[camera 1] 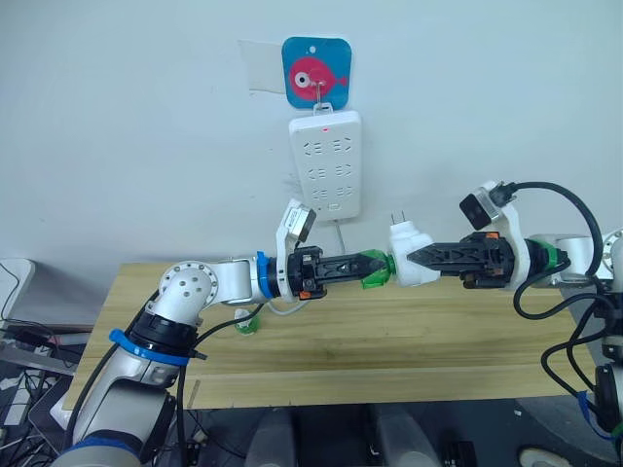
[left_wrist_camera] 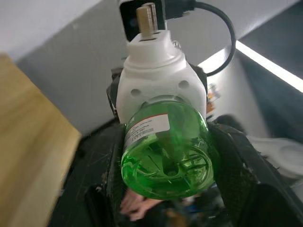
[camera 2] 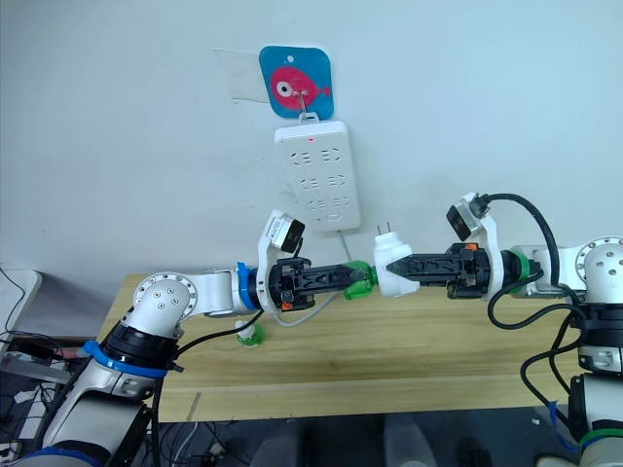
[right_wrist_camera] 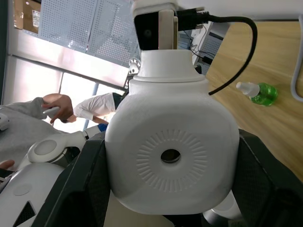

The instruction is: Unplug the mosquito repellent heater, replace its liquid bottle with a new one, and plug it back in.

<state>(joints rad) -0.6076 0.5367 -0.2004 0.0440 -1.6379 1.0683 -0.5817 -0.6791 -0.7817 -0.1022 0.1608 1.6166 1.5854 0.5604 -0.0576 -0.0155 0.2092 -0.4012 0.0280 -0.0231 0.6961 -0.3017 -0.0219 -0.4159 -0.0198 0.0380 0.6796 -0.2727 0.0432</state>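
Heater and bottle between my two grippers above the worktop point(camera 1: 409, 350).

My right gripper point(camera 1: 417, 257) clamps the mosquito repellent heater point(camera 1: 406, 254), prongs up, clear of the power strip point(camera 1: 326, 163) on the wall. My left gripper point(camera 1: 373, 266) is opening around the green liquid bottle point(camera 1: 375, 269) seated in the heater; its neck is hidden inside. A second green bottle point(camera 1: 247, 322) stands on the worktop, partly hidden behind my left arm.
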